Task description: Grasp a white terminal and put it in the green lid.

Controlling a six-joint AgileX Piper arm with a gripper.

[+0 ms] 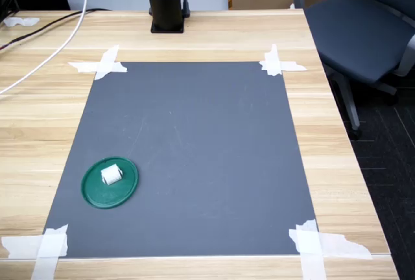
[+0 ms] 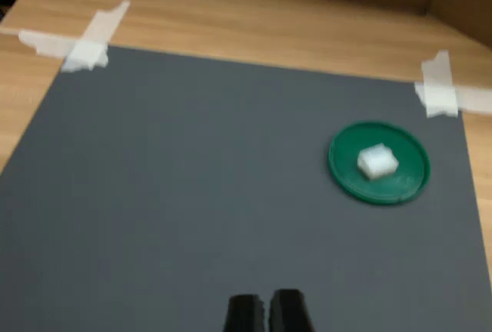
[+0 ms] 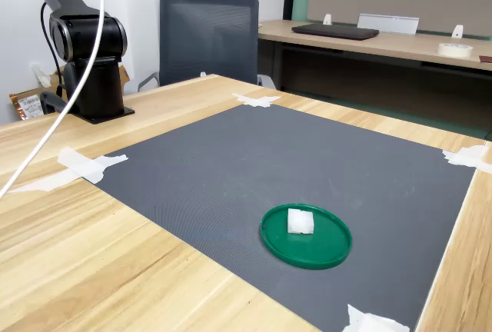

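The white terminal [image 1: 111,174] lay inside the green lid [image 1: 95,194], a little toward 11 o'clock of its centre in the first exterior view. The pincer [image 2: 267,310] hung well apart from it, fingers nearly together, holding nothing. The task looked complete.

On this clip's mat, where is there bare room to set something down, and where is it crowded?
Nearly the whole grey mat is bare, from the green lid across to the first exterior view's right and up to the arm base. Only the lid is taken: the white terminal sits inside it.
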